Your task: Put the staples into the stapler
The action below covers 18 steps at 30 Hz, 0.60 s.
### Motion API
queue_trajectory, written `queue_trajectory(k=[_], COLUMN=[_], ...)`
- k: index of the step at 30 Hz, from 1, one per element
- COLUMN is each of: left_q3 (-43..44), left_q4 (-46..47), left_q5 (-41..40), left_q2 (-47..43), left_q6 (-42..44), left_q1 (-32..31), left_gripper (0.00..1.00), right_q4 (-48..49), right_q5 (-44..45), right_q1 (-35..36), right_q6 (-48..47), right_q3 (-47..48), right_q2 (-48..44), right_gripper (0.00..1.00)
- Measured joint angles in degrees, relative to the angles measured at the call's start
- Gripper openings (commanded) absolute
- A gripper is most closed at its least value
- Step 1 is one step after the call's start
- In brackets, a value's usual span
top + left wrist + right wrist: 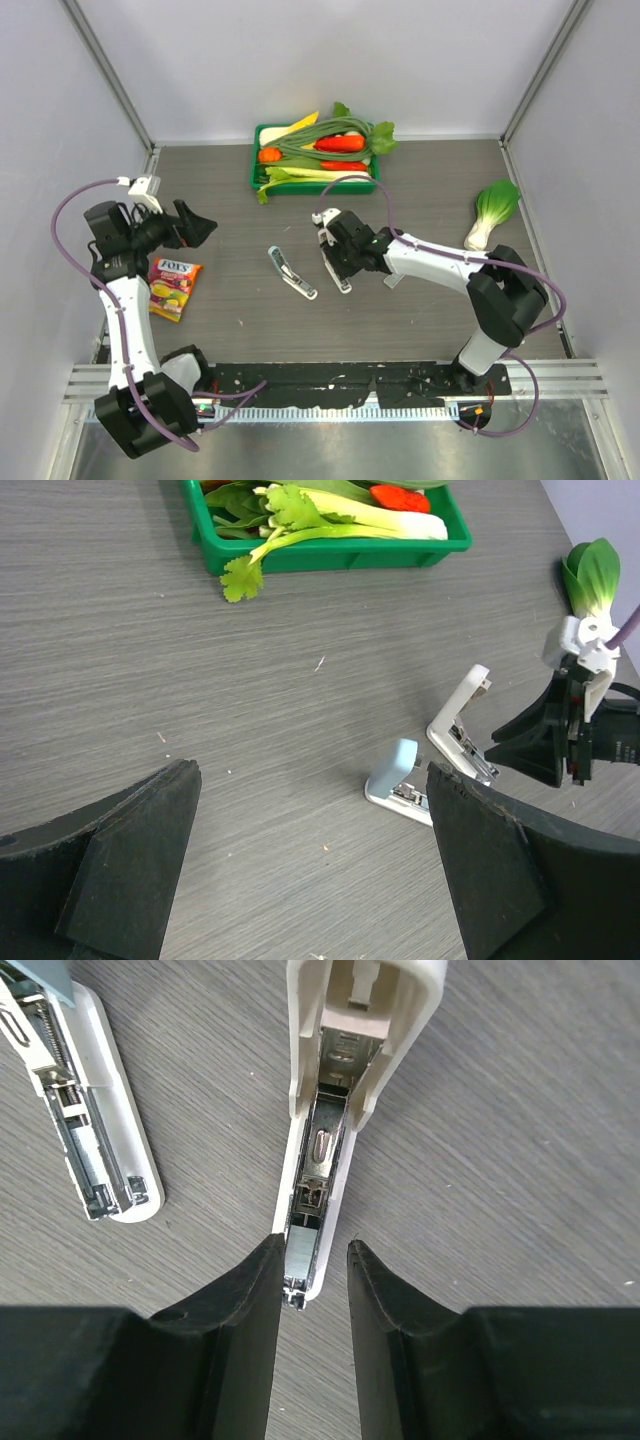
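Right gripper (313,1247), reaching low and slightly parted, straddles the white stapler (312,1160); left gripper (310,772) hovers wide open.

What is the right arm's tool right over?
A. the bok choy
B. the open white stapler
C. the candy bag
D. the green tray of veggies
B: in the right wrist view the right tool sits directly over the open white stapler, and the stapler's end shows in the tool's gap.
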Motion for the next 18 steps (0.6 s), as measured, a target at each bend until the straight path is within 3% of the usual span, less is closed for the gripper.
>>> queue_trajectory(k=[8, 18], left_q3=[7.76, 13.66], left_q4=[-0.66, 5.88], left_q5=[-0.09, -5.53], left_q2=[4.57, 14.49], left_q6=[0.02, -2.89], left_q1=[-2.58, -18.25], left_gripper=[1.00, 1.00], right_q4=[2.36, 4.48], right_q5=[-2.47, -6.69], right_q1=[-1.09, -1.14], right_q6=[-5.75, -8.59], right_q3=[-3.08, -7.10], right_q2=[-6.03, -6.01], right_gripper=[0.38, 0.38])
